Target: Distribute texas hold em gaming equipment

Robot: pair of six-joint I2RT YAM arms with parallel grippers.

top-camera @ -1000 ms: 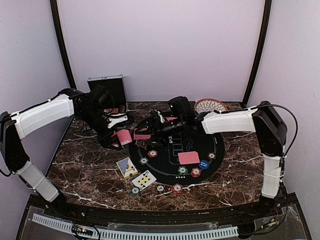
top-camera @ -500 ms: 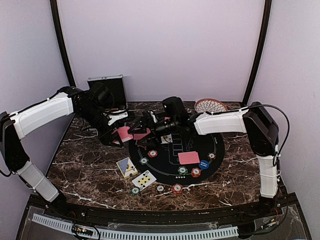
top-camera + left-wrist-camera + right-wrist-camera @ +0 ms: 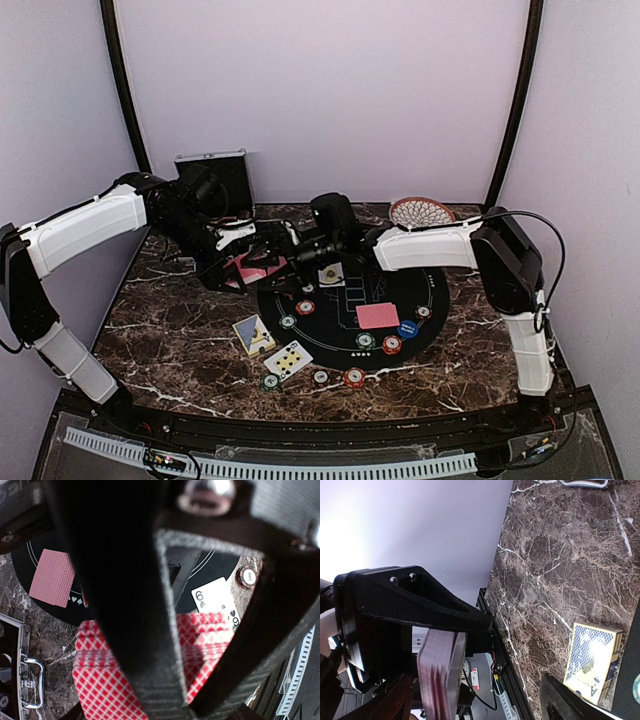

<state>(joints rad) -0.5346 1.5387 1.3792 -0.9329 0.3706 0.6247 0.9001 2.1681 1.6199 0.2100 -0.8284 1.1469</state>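
My left gripper (image 3: pixel 236 272) is shut on a deck of red-backed playing cards (image 3: pixel 250 270), held above the table's left side; the deck (image 3: pixel 100 680) fills the bottom of the left wrist view under the gripper (image 3: pixel 200 690). My right gripper (image 3: pixel 268 260) stands open, reached leftward to the deck. In the right wrist view the deck (image 3: pixel 440 675) shows edge-on between the open gripper (image 3: pixel 480 705), close to its left finger. Poker chips lie on and near the black round mat (image 3: pixel 440 290): a blue one (image 3: pixel 407 328), a red one (image 3: pixel 392 344), a green one (image 3: pixel 288 322). The triangle marker is hidden.
A red-backed card (image 3: pixel 377 315) lies on the mat. Face-up cards (image 3: pixel 288 358) and a yellow-blue card (image 3: pixel 253 335) box lie near the front with more chips (image 3: pixel 354 377). The silver case (image 3: pixel 215 180) stands open at the back left, the woven dish (image 3: pixel 421 211) at the back right.
My right gripper has travelled left across the mat until its open fingers reach the deck. My left gripper has stayed almost in place, still holding the deck.
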